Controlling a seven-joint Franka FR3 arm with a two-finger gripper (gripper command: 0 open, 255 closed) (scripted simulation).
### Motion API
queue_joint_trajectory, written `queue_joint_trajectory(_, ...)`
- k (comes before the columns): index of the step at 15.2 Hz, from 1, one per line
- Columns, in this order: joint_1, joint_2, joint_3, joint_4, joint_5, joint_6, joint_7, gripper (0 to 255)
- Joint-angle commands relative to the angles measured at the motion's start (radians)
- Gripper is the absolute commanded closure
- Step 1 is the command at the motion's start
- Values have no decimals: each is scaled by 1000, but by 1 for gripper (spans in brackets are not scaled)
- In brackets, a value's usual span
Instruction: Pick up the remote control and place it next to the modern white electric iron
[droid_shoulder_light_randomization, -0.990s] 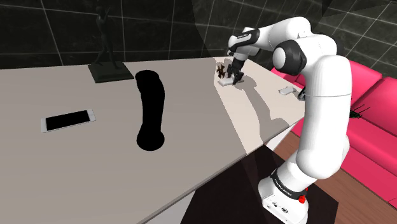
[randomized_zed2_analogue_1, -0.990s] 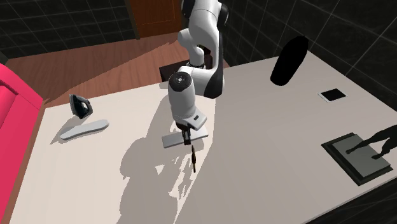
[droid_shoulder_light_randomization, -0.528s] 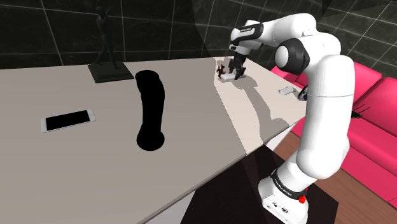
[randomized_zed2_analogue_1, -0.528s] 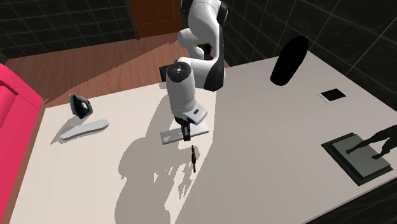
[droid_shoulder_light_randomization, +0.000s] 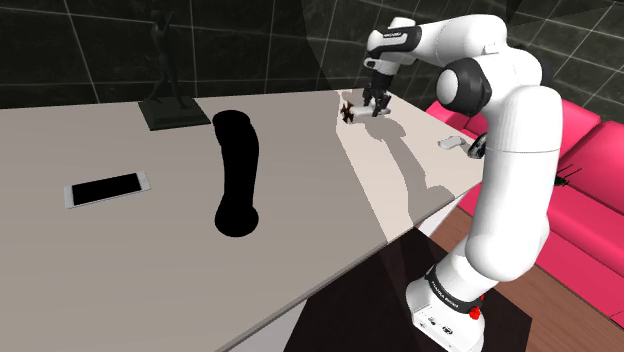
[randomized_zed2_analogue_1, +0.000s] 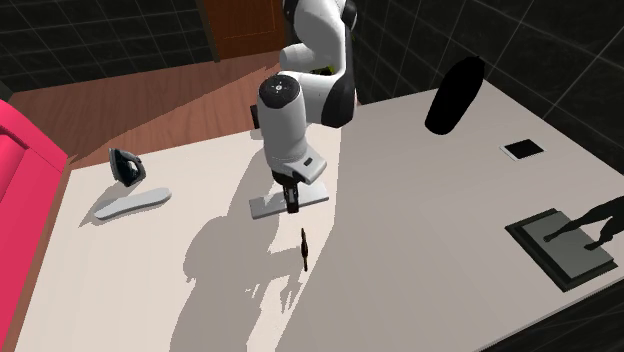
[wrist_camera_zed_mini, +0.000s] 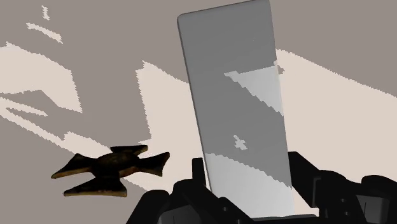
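One gripper (randomized_zed2_analogue_1: 292, 204) clasps the grey remote control (randomized_zed2_analogue_1: 264, 209) mid-length; the white iron (randomized_zed2_analogue_1: 130, 203) lies well apart, toward the table (randomized_zed2_analogue_1: 420, 270) edge by the pink sofa (randomized_zed2_analogue_1: 20, 210).

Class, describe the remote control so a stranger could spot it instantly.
Start at the long pale table. Under the white arm, the black claw grips a flat, pale grey rectangular slab. Unlike the small dark cross-shaped ornament beside it, it is plain, smooth and oblong.
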Motion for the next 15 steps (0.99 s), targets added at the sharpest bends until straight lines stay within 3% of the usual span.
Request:
queue_joint_trajectory(1, -3, -2, -1, 26, -2, -27, 3, 255)
queue_joint_trajectory(15, -38, 5, -6, 231, -4, -220, 16, 255)
